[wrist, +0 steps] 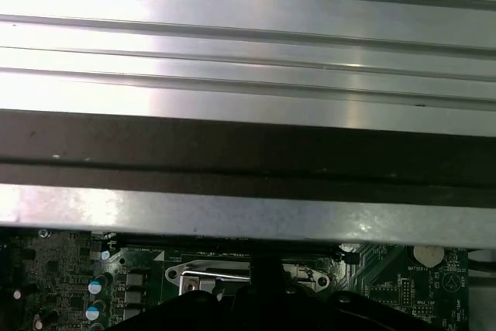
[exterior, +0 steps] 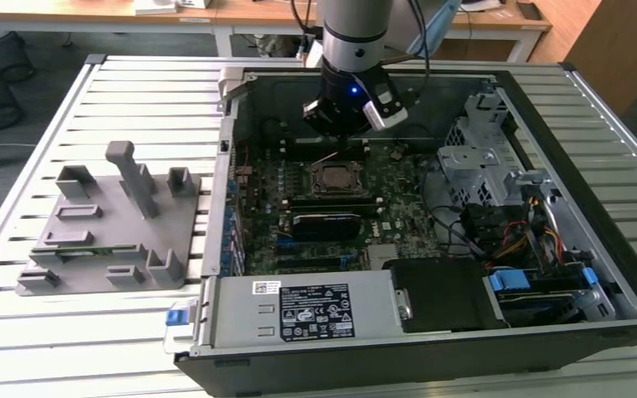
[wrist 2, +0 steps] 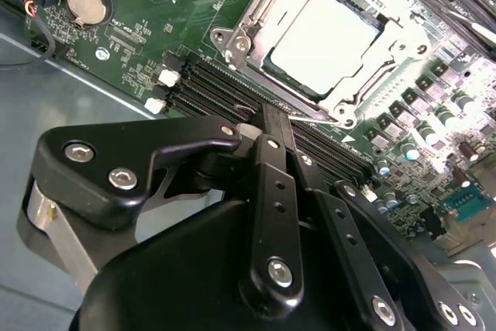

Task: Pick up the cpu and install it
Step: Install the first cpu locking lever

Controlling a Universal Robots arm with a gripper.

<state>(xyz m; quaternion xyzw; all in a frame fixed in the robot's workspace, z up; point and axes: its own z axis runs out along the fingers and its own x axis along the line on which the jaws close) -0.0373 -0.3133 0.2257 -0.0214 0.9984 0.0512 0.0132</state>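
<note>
The cpu (wrist 2: 329, 32), a flat square chip with a pale silver-white top, lies inside the metal-framed socket (wrist 2: 232, 36) on the green motherboard. In the exterior view the cpu (exterior: 333, 177) sits mid-board inside the open computer case. My gripper (exterior: 347, 137) hangs just behind the socket. Its black fingers (wrist 2: 269, 118) are shut together, with nothing visible between them. The tip hovers over the dark memory slots (wrist 2: 209, 87) beside the socket. A thin socket lever (exterior: 324, 156) stands up near the tip. The gripper's tip (wrist: 267, 269) appears dark against the socket frame (wrist: 201, 275).
A grey fixture (exterior: 109, 224) stands on the slatted table at the exterior view's left and carries a green memory strip (exterior: 75, 250). Inside the case are the power supply (exterior: 296, 311), a drive cage (exterior: 484, 157) and cables. The case wall (wrist: 248, 145) is close behind the gripper.
</note>
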